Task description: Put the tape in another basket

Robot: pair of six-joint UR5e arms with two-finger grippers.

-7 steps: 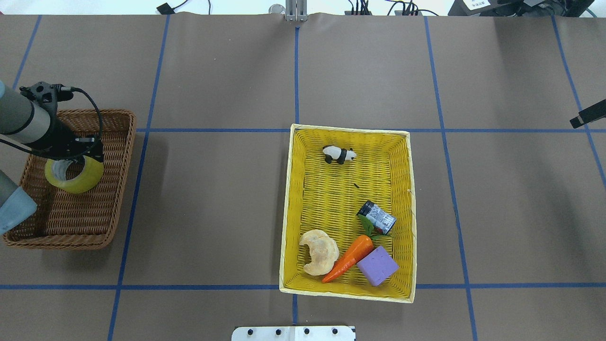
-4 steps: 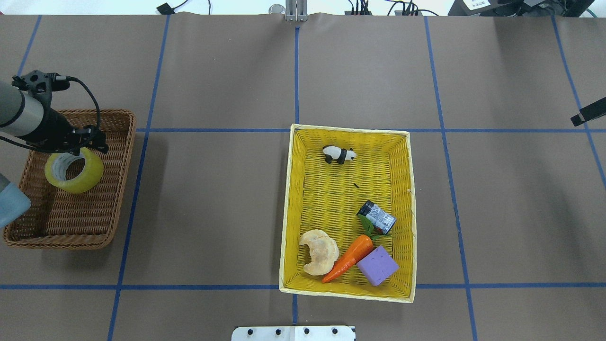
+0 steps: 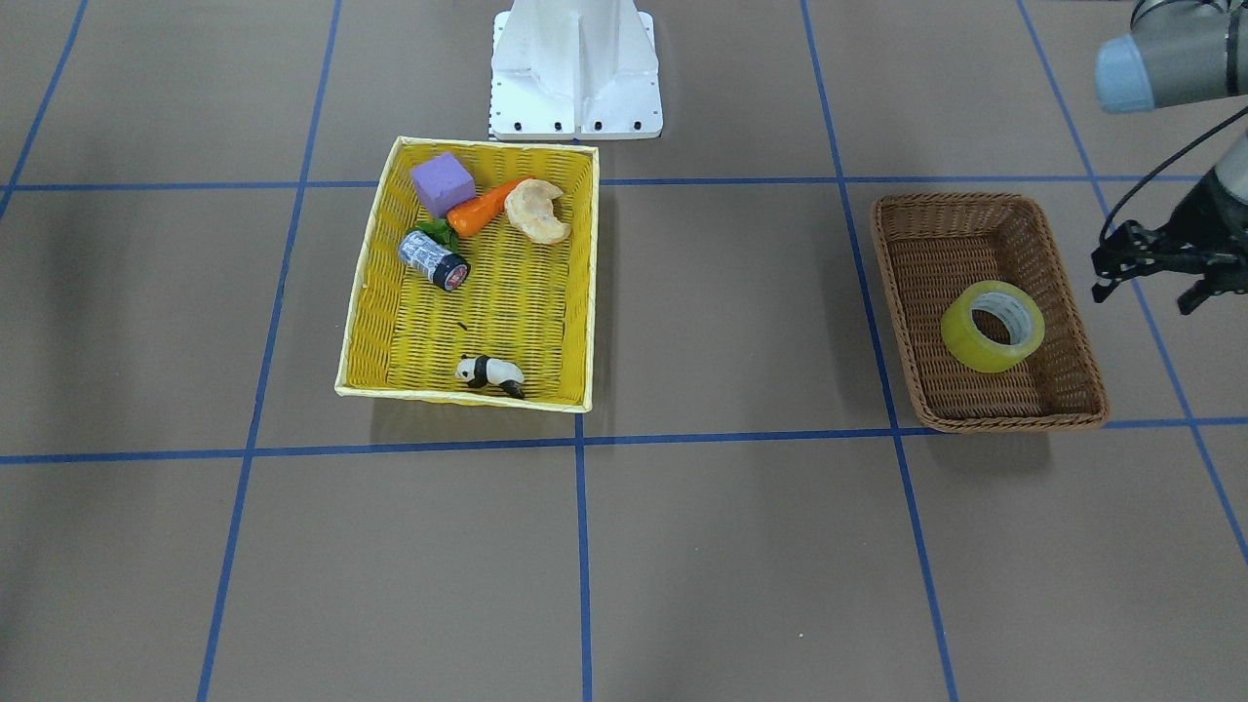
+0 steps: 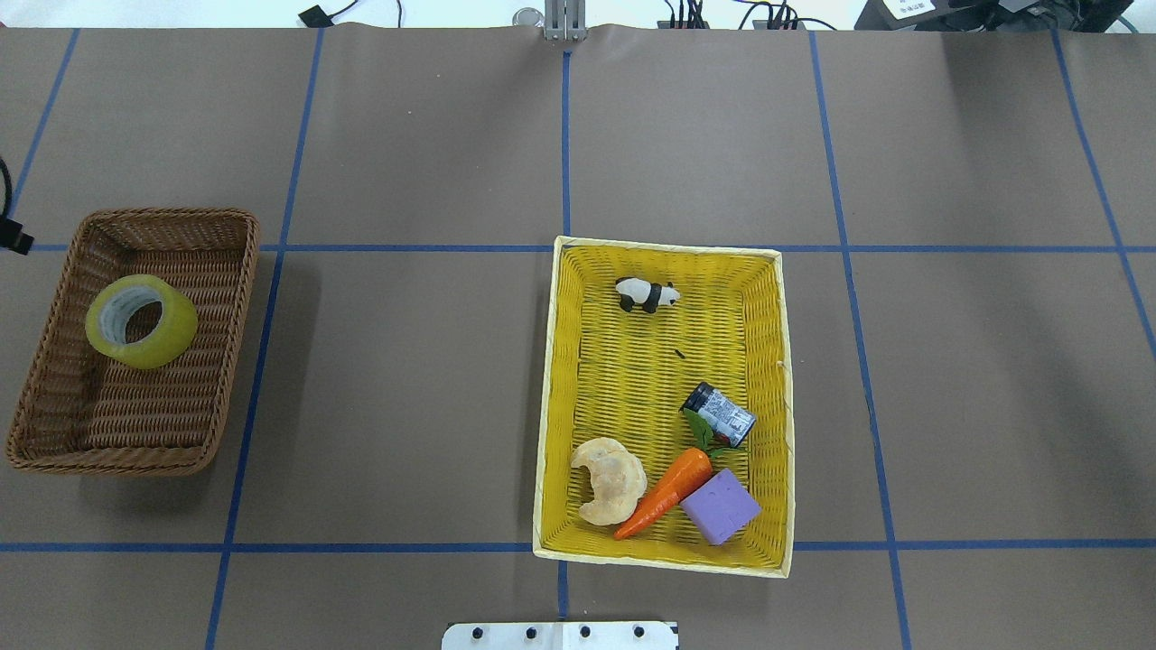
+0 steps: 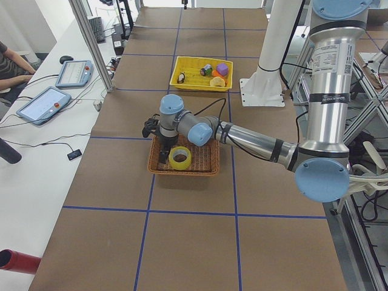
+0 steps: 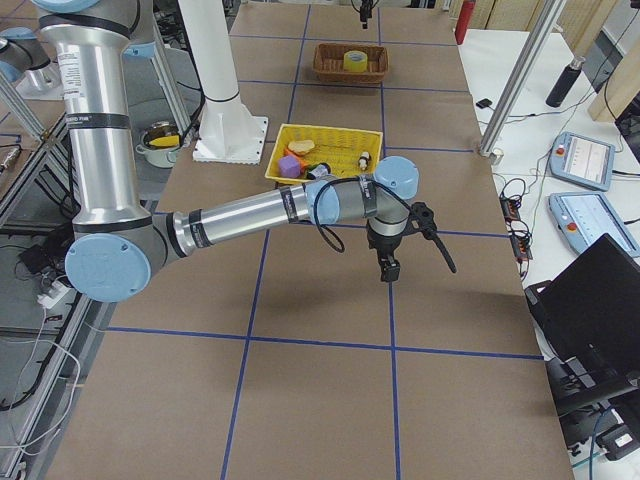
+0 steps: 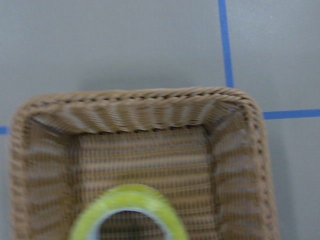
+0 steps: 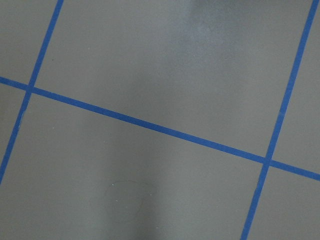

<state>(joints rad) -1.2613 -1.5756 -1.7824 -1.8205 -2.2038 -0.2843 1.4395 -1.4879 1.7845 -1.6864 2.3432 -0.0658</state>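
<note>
The yellow tape roll (image 4: 177,330) lies flat in the far half of the brown wicker basket (image 4: 163,217), free of any gripper. It also shows in the front view (image 3: 965,343) and at the bottom of the left wrist view (image 7: 126,195). My left gripper (image 3: 1147,294) hangs open and empty in the air, outside the basket's (image 3: 975,200) outer long side. Only its cable tip shows at the overhead view's left edge. My right gripper (image 6: 388,266) shows clearly only in the exterior right view, over bare table. I cannot tell whether it is open or shut.
A bright yellow basket (image 4: 664,246) at mid-table holds a toy panda (image 4: 647,294), a small can (image 4: 719,414), a carrot (image 4: 668,492), a croissant (image 4: 610,478) and a purple block (image 4: 720,506). The robot's white base (image 3: 575,68) stands behind it.
My left gripper has pulled away from above the tape, leftwards out of the overhead view. The tape has stayed in the brown basket. The right arm's tip has also left that view.
</note>
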